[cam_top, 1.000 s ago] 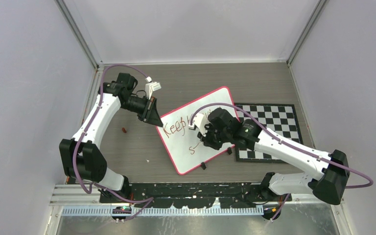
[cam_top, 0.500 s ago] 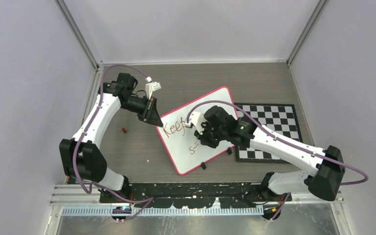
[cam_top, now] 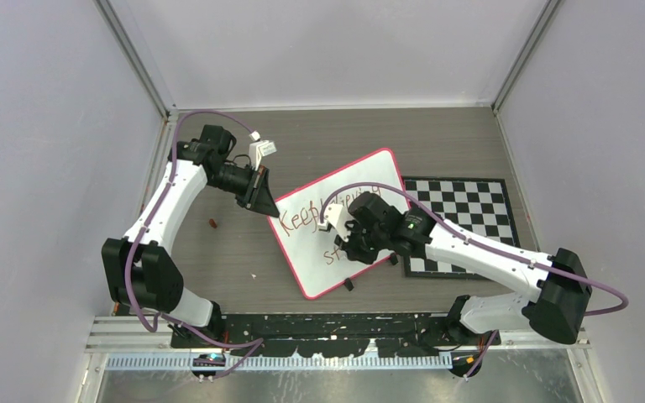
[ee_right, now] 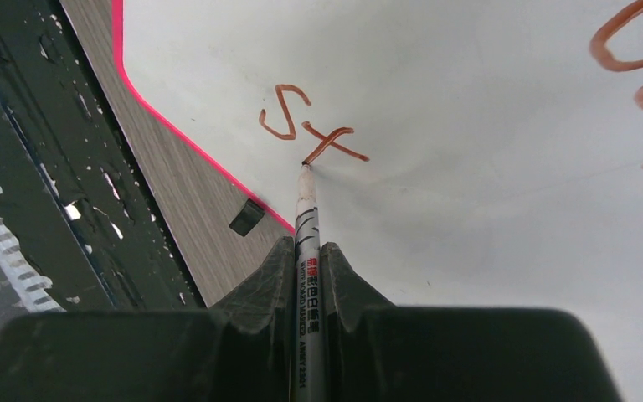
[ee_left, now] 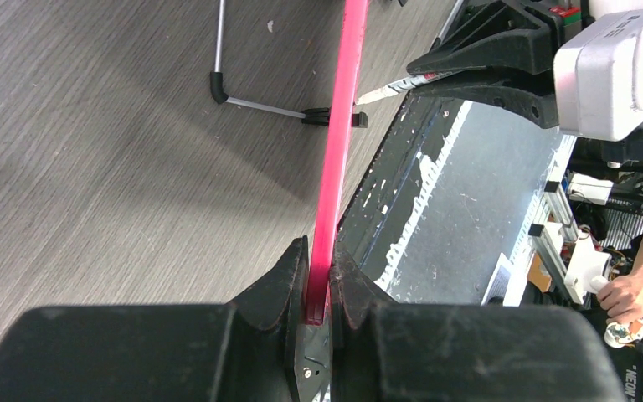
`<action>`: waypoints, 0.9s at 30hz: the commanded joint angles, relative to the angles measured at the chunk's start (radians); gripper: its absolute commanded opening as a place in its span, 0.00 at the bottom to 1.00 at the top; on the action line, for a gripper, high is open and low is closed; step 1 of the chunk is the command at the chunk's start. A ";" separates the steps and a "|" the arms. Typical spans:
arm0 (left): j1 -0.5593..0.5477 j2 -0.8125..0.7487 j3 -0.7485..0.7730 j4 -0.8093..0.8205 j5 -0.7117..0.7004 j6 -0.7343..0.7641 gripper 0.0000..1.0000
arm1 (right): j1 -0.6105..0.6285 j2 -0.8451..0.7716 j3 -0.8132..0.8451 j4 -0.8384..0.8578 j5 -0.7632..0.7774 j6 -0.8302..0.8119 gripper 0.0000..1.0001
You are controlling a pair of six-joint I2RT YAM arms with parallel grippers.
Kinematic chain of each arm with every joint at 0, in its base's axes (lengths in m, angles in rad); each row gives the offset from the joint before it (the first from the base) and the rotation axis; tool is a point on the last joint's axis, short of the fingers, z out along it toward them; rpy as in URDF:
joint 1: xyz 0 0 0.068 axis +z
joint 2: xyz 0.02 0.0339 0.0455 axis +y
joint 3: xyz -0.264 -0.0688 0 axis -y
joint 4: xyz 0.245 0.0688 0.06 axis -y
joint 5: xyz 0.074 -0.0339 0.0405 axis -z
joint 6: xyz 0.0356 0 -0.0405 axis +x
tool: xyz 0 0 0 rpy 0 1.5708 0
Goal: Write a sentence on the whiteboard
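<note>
So the left tool [ee_left: 318,251] is pinched tight on the whiteboard [cam_top: 302,260] rim. The right tool [ee_right: 307,249] clamps a marker [ee_right: 306,201], tip touching the sentence [ee_right: 331,142] at "St".

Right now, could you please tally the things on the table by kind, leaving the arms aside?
Boards: 2 (whiteboard, checkered board)
Markers: 1 (marker, held in the right end effector)
Small red pieces: 1 (small red piece, left of the whiteboard)
Total: 4
</note>
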 commanded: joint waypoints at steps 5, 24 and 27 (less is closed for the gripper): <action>-0.010 0.001 -0.019 0.012 -0.067 -0.003 0.00 | -0.001 -0.049 -0.004 0.021 0.078 -0.012 0.00; -0.010 0.024 -0.002 0.006 -0.056 -0.004 0.00 | -0.004 -0.091 0.048 0.003 0.104 -0.016 0.00; -0.010 0.019 -0.002 0.006 -0.056 -0.005 0.00 | -0.005 -0.077 0.058 0.014 0.114 -0.016 0.00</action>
